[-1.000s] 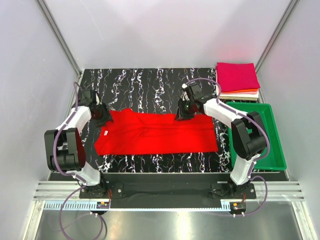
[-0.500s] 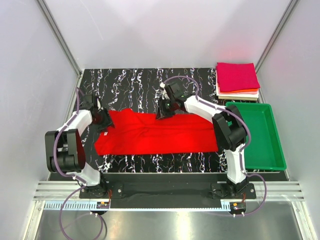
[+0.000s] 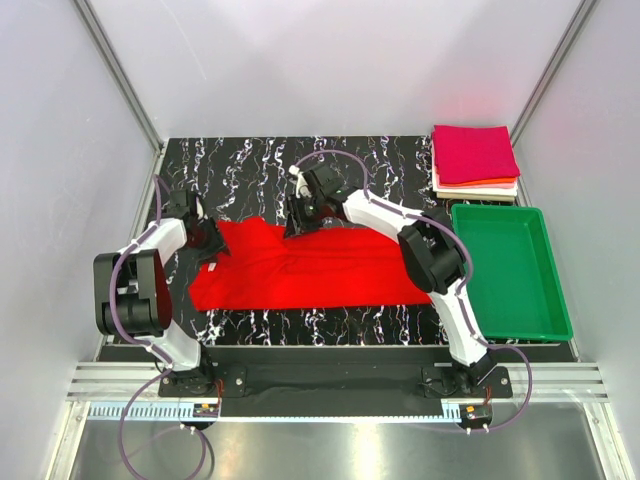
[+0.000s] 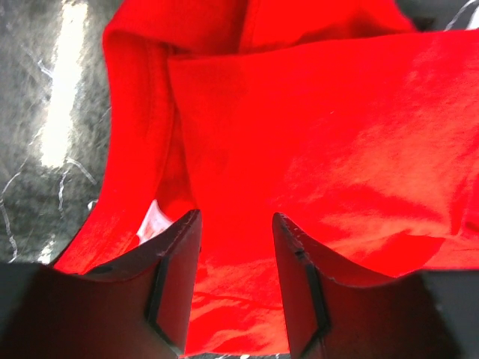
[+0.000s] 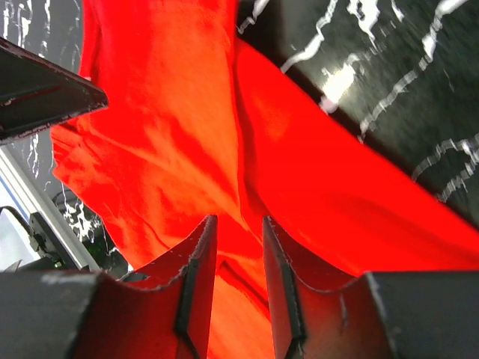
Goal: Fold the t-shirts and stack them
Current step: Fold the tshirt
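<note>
A bright red t-shirt lies spread lengthwise across the black marbled table. My left gripper is at the shirt's left end. In the left wrist view its jaws stand apart, low over the red cloth beside a folded edge. My right gripper is at the shirt's far edge, left of centre. Its jaws are open, with a raised fold of the red cloth running between them. Folded t-shirts are stacked at the back right, magenta on top of orange and white.
A green plastic tray sits along the table's right side, just in front of the folded stack. Grey walls enclose the table on three sides. The right arm stretches over the shirt's right half.
My right gripper has swept left along the shirt's far edge, from right of centre to left of centre, and its jaws have widened. The left gripper has hardly moved.
</note>
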`<act>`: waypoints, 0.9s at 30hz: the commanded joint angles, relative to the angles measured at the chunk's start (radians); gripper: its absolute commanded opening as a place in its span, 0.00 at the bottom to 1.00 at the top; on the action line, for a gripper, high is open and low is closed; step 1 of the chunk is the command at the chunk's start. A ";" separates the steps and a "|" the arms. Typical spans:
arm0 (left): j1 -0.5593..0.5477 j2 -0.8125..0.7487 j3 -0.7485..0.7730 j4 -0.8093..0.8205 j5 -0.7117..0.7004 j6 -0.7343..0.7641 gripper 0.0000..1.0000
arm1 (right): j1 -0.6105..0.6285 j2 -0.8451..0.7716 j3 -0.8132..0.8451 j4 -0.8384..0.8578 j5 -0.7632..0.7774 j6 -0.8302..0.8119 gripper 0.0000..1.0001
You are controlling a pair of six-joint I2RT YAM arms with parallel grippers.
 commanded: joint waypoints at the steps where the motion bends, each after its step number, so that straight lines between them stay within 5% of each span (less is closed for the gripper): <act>1: 0.002 0.008 0.018 0.057 0.049 0.001 0.42 | 0.016 0.032 0.084 0.017 -0.052 -0.033 0.38; 9: 0.000 -0.019 0.032 0.038 0.043 0.021 0.01 | 0.033 0.095 0.136 0.018 -0.058 -0.045 0.41; 17: 0.000 -0.048 0.047 -0.023 -0.033 0.010 0.00 | 0.058 0.136 0.193 0.018 -0.064 -0.050 0.41; 21: 0.009 -0.072 0.050 -0.026 -0.110 -0.005 0.41 | 0.068 0.153 0.219 0.017 -0.061 -0.047 0.38; 27: 0.034 0.012 0.099 -0.001 -0.067 0.024 0.49 | 0.071 0.180 0.256 0.014 -0.052 -0.050 0.38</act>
